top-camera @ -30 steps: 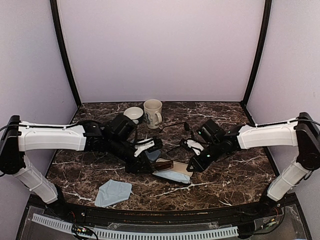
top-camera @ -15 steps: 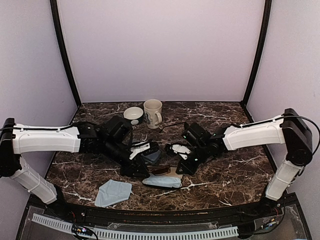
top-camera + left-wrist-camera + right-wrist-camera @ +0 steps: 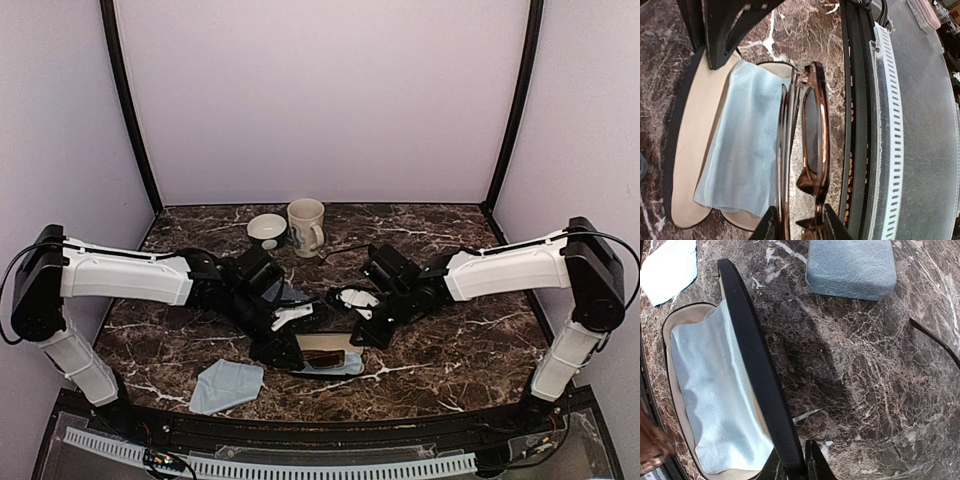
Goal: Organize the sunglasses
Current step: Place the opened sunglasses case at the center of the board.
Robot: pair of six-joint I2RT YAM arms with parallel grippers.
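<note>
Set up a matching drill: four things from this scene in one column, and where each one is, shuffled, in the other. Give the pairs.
Things:
1. brown sunglasses
2. black case lid
3. grey-blue hard case
4. mug

Places:
A. upright at the back, beside the bowl
B. pinched by the right gripper
C. lying shut on the table
D. held in the left gripper

Pairs: 1-D, 2-B, 3-C, 4-A

soft even light, dark shadow on the marble table, wrist views warped, close edges blurred
</note>
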